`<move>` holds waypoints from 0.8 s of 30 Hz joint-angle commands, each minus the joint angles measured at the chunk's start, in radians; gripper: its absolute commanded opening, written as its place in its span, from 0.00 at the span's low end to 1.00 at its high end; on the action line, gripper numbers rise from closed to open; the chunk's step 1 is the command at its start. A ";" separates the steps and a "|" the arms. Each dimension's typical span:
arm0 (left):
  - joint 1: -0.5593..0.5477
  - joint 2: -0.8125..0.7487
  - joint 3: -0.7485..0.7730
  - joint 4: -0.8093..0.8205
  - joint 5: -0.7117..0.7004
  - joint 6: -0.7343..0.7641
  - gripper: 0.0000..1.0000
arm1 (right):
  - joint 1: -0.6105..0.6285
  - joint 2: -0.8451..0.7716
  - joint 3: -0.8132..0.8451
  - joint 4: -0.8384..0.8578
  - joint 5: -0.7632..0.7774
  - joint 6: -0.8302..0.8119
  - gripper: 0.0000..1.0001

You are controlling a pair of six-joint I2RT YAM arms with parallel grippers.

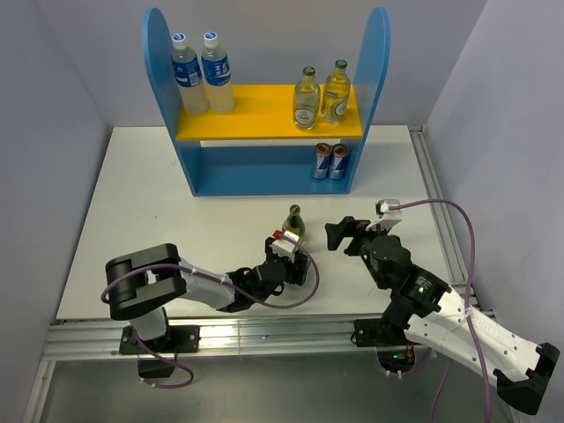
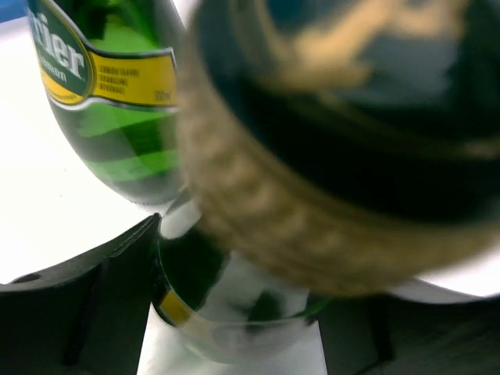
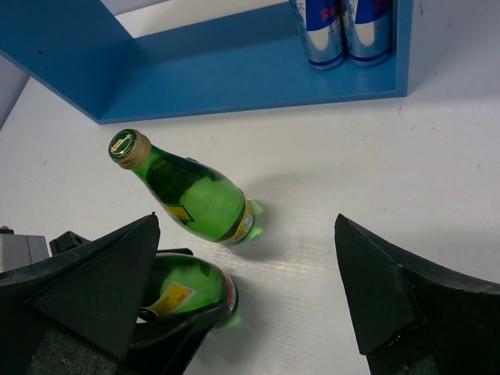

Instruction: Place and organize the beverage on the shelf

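The blue shelf (image 1: 264, 176) stands at the back of the table, with two clear bottles (image 1: 203, 75) and two yellowish glass bottles (image 1: 322, 95) on its yellow upper board (image 1: 256, 119). One dark green bottle (image 1: 293, 223) stands free on the table; it also shows in the right wrist view (image 3: 195, 195) and the left wrist view (image 2: 109, 101). My left gripper (image 1: 293, 260) is shut on the second green bottle (image 3: 183, 287), whose gold cap (image 2: 336, 156) fills the left wrist view. My right gripper (image 3: 250, 312) is open and empty, just right of both green bottles.
Two blue-silver cans (image 1: 330, 162) stand at the right end of the shelf's lower level, also seen in the right wrist view (image 3: 344, 31). The table (image 1: 141, 211) has grey walls on both sides and a metal rail (image 1: 264, 335) along the near edge.
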 commanded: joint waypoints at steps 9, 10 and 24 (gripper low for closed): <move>0.013 -0.123 0.018 -0.143 -0.105 -0.056 0.00 | 0.007 -0.007 0.002 0.015 0.019 0.007 1.00; 0.013 -0.156 -0.011 -0.159 -0.118 -0.056 0.00 | 0.005 -0.010 0.000 0.015 0.019 0.007 1.00; 0.347 -0.456 -0.024 -0.233 -0.130 0.109 0.00 | 0.005 -0.014 -0.001 0.038 -0.011 -0.004 1.00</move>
